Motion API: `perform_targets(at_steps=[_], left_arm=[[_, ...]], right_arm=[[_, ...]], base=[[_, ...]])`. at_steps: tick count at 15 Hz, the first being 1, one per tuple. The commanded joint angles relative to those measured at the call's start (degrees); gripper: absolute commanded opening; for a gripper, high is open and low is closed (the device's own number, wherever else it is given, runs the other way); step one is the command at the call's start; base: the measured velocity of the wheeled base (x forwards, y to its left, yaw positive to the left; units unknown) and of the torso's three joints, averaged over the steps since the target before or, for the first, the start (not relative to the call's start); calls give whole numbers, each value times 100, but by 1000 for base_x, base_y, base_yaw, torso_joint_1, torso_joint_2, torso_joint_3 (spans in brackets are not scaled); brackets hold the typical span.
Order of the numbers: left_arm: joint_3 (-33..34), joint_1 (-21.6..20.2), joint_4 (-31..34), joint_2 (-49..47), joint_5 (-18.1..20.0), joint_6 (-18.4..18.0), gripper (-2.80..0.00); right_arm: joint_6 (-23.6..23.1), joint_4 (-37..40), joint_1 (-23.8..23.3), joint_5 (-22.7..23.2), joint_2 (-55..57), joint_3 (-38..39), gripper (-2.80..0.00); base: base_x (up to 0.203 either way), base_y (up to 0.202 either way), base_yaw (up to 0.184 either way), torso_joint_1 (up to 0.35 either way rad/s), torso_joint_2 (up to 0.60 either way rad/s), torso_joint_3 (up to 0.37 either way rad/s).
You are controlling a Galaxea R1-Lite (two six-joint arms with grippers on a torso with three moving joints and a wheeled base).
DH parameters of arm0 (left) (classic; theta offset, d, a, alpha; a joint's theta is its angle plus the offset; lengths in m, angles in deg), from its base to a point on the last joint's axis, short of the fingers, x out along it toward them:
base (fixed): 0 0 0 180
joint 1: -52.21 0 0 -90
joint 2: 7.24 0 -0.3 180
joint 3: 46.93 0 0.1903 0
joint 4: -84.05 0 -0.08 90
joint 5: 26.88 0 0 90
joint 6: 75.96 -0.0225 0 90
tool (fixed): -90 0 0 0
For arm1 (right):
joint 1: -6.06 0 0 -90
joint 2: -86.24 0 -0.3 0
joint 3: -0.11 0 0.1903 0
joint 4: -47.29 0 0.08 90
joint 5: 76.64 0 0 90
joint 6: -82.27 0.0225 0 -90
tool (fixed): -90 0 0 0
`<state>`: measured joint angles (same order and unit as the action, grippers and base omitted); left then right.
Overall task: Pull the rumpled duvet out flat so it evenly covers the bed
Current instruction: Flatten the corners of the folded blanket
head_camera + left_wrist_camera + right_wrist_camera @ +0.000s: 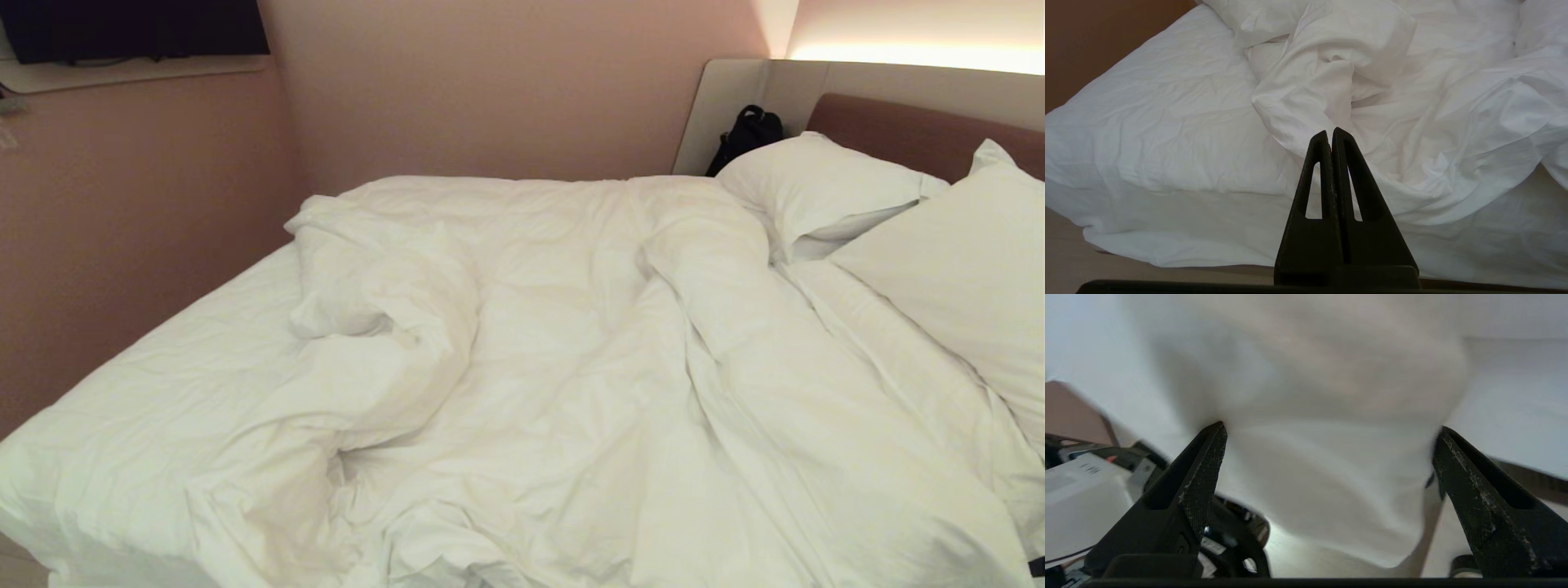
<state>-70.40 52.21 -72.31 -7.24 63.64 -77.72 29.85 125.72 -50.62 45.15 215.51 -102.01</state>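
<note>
White cotton sheet (pixel 163 359), thin, finely creased: bare on the bed's (pixel 49 523) left side. Duvet (pixel 522 359), thick, puffy, white: heaped over the middle and right, its left edge rolled back in a fat fold, deep ridges running toward the near edge. Pillows (pixel 816 192), two, plump, rectangular: right, against the brown padded headboard (pixel 914 131); dark bag (pixel 747 131) behind. Left claw (pixel 1331 132): closed, empty, parked off the near edge. Right claw (pixel 1327 433): spread wide, white cloth between its jaws, nothing gripped. Step, as judged: reaching for the duvet's near edge. Next: pinch one layer firmly, then draw it left over the bare sheet.
</note>
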Motion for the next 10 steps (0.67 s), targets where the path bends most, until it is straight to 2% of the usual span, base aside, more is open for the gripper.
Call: perform_targets(at_steps=[1, 7, 10], left_arm=[[1, 0, 0, 0, 0, 0, -280], [1, 0, 0, 0, 0, 0, -280], [1, 0, 0, 0, 0, 0, -280]], right_arm=[[-31, 52, 5, 207, -322, 204, 0], [-31, 137, 231, 236, -346, 546, 0], [-23, 170, 296, 21, -261, 527, 0]], base=[[0, 0, 0, 0, 0, 0], [0, 0, 0, 0, 0, 0], [0, 0, 0, 0, 0, 0]])
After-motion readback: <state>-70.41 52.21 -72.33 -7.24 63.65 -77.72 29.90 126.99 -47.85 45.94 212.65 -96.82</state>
